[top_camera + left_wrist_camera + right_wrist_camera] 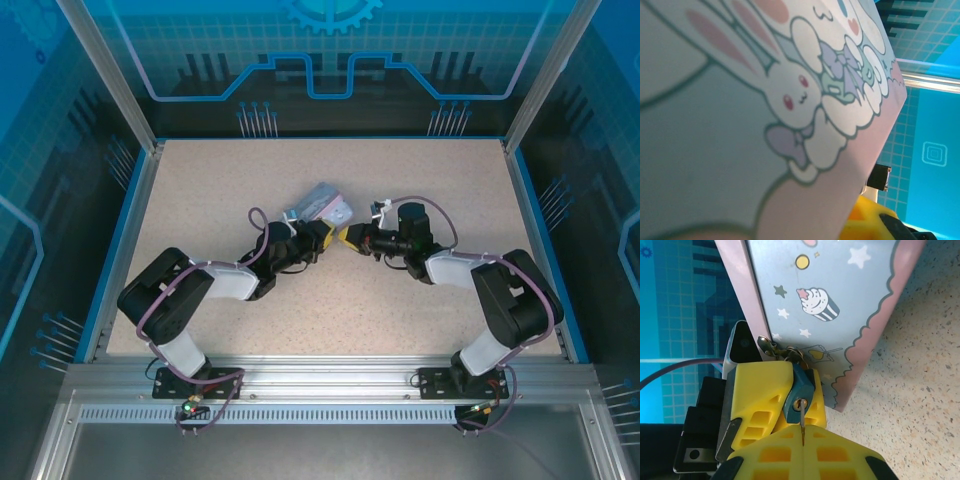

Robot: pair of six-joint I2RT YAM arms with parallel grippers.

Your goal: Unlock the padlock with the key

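The speckled table (300, 320) takes up most of the floor of the blue-walled cell. The left arm (190, 290) and the right arm (500, 290) both reach in toward its middle and nearly meet there. Between them lies the pale blue tin (840, 305), printed with stars, a cupcake and white cartoon rabbits, one pink-edged end tipped up off the table. The left gripper (320, 240) is at the tin's near edge. Its yellow fingers (760, 390) are closed from either side onto the padlock (796, 392), a small teal-dark body hanging at a brass-coloured hasp (765, 344) on the tin's side. The right gripper (802, 440) faces it with its yellow pads pressed together, pinching the key (802, 420). The key's thin blade runs straight up from the seam between the pads, and its tip sits in the keyhole on the padlock's underside.
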